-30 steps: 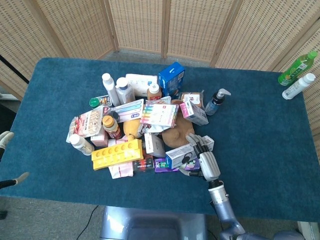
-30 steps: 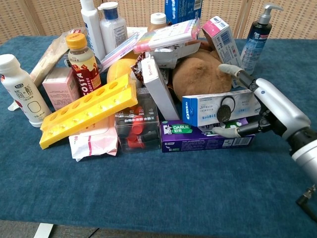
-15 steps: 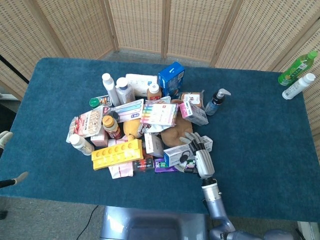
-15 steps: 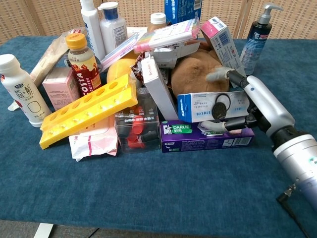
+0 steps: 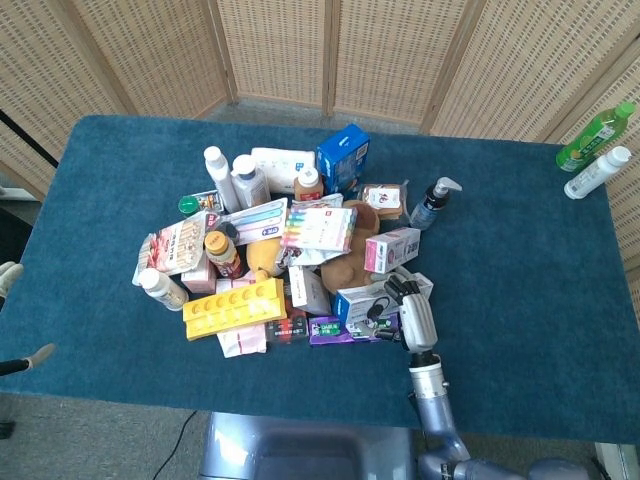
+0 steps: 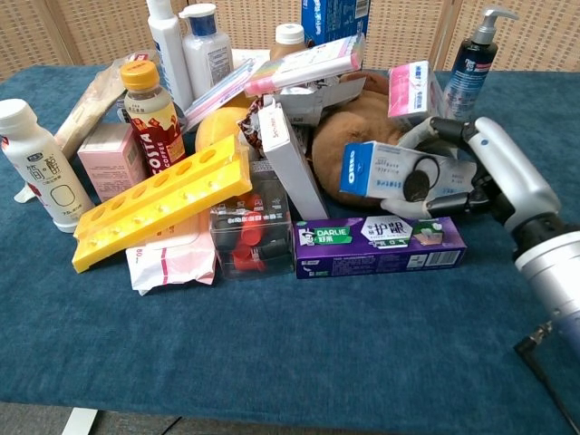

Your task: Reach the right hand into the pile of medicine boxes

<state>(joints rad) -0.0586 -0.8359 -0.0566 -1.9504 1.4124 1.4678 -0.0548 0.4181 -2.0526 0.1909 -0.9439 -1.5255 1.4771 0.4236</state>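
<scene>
The pile of medicine boxes (image 5: 290,250) lies mid-table, mixed with bottles and a brown plush (image 6: 349,131). My right hand (image 6: 489,172) is at the pile's right edge and grips a blue and white Oreo box (image 6: 381,168), with fingers over its top and the thumb under it. The box is raised and tilted above a purple Darlie box (image 6: 381,245). In the head view the right hand (image 5: 415,312) sits at the pile's near right corner. A pink and white box (image 6: 410,89) leans just behind the hand. Only fingertips of my left hand (image 5: 10,272) show at the left edge, spread apart and holding nothing.
A yellow pill tray (image 6: 163,199) and a coffee bottle (image 6: 149,100) fill the pile's left side. A dark pump bottle (image 6: 471,63) stands just beyond the right hand. A green bottle (image 5: 595,135) and a white bottle (image 5: 598,172) stand at the blue table's (image 5: 520,260) far right.
The right hand closed around the Oreo box and lifted it, tilting it up off the purple box. The pink and white box shifted right, toward the hand.
</scene>
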